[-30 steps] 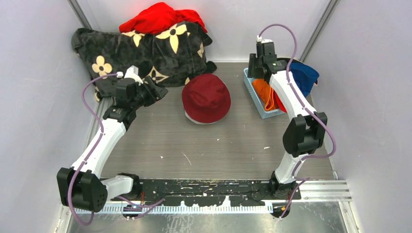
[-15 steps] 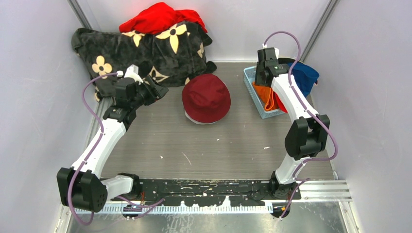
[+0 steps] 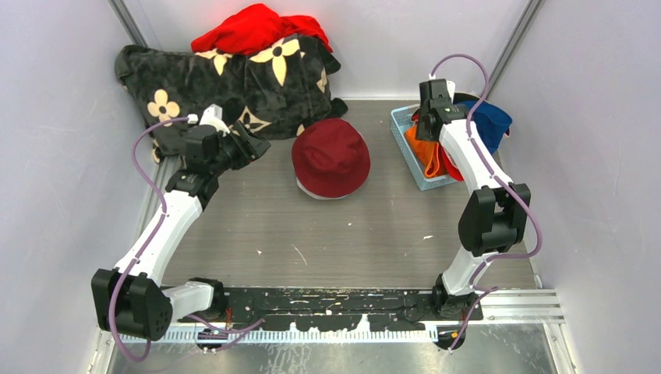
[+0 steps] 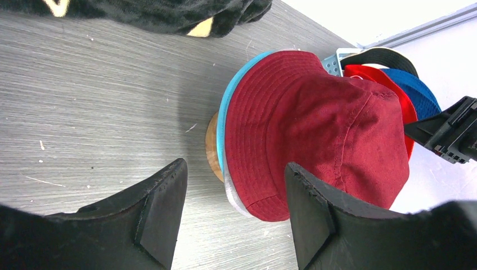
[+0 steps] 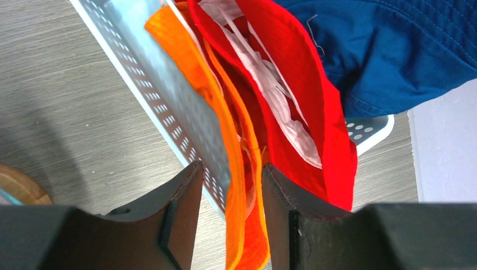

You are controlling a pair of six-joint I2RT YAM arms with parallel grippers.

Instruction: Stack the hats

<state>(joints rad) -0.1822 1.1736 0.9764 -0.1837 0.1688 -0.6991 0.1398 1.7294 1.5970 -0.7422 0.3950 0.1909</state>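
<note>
Your right gripper [image 5: 230,219] is straddling the orange hat [image 5: 169,31] in the basket [image 5: 129,50]; hard to say if it's biting. Lifting now isn't risking dragging the basket along. Meanwhile your left gripper [image 4: 233,188] is hanging empty, jaws apart, beside the maroon hat [image 4: 315,129].

Teal hat [image 4: 221,124] mostly under maroon hat [image 4: 315,135]

No readable text, numbers, brand names or signs in any view. The black blanket [image 3: 210,78] carries only cream flower marks [image 3: 279,56], with no letters legible among them. The white strips [image 5: 264,73] sewn inside the red hat [image 5: 329,140], seen from the right wrist, show no print that can be made out
</note>
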